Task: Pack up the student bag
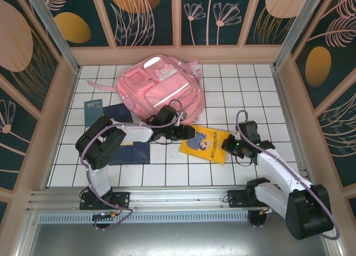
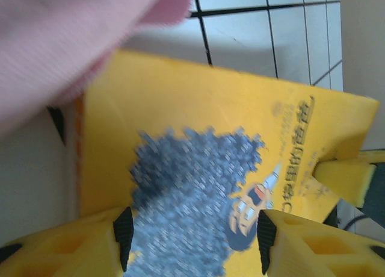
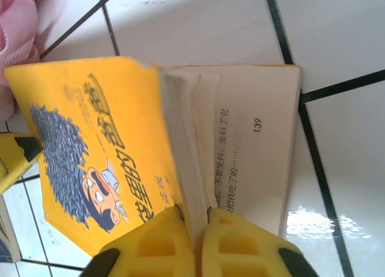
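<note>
Student bag point(image 1: 160, 88) lies beyond yellow book point(image 1: 204, 143), whose edge right pincer point(image 3: 198, 215) pinches.

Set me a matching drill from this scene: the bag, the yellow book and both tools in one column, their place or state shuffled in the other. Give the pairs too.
Column one
1. student bag
2. yellow book
3. left tool
4. right tool

Column two
A. shut on a sheaf of the book's pages
B. pink, at the far side of the table
C. open above the cartoon cover
D. lying between the two tools, fanned open at one edge

Pairs: 1-B; 2-D; 3-C; 4-A
</note>
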You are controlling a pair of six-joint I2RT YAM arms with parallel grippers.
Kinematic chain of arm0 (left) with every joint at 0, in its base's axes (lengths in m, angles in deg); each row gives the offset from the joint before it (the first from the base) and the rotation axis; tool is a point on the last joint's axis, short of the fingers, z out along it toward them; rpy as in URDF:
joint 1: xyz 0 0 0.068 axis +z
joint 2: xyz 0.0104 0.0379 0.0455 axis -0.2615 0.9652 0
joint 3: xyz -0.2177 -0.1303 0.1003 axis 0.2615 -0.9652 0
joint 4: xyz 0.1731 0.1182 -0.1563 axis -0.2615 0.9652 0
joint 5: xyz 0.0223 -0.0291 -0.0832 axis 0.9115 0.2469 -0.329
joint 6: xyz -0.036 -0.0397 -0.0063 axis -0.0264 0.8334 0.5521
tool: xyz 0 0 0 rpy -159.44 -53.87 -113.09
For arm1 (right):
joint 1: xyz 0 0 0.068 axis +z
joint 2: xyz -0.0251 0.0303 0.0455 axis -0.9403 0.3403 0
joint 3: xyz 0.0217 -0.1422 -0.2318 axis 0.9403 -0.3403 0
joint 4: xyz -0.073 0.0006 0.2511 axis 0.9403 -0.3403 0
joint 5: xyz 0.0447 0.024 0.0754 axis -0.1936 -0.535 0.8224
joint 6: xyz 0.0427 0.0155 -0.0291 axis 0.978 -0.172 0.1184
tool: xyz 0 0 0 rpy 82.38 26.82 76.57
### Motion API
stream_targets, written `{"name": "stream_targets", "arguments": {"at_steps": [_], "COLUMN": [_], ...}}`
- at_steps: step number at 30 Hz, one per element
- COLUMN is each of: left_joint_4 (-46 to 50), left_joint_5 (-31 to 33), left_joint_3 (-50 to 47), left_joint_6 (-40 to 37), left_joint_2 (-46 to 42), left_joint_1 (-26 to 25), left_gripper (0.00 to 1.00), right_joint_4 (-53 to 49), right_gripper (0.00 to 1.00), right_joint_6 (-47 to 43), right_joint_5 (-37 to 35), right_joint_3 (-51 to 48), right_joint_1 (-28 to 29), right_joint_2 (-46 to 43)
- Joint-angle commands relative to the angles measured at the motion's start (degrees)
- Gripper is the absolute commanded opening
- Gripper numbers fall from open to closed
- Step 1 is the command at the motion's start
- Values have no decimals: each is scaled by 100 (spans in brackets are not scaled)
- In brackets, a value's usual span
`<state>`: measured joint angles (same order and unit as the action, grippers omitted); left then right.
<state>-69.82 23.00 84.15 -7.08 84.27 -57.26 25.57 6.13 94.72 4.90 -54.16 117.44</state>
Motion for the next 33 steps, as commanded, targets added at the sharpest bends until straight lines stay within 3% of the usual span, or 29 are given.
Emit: {"name": "stream_targets", "arguments": {"at_steps": [1, 5, 11, 15, 20, 29, 33], "left_joint_4": [406, 678, 651, 538, 1086, -253, -736], "left_joint_5": [-216, 160, 757, 729, 1041, 538, 450], "left_joint_3": [-6, -295, -788, -992, -1002, -881, -843], "left_joint_6": [0, 232, 1188, 1913, 2217, 2847, 3159], "left_joint_2": [-552, -1337, -2141, -2059, -1928, -1061, -645], "left_joint_1": [-107, -96, -98, -97, -102, -94, -94], "left_gripper": [60, 64, 70, 71, 76, 72, 63], "right_joint_4": [145, -75, -115, 91, 65, 254, 306], "right_gripper": [3, 2, 1, 1, 1, 0, 0], "right_joint_6": [188, 360, 1000, 1682, 2059, 2263, 2359], "right_joint_5": [14, 20, 488, 952, 1112, 1413, 1438], "right_joint_3": [387, 568, 660, 547, 616, 485, 359], "right_joint_1": [66, 41, -89, -219, -256, -262, -263], "right_joint_2": [-64, -66, -103, -298, -452, -624, -753]}}
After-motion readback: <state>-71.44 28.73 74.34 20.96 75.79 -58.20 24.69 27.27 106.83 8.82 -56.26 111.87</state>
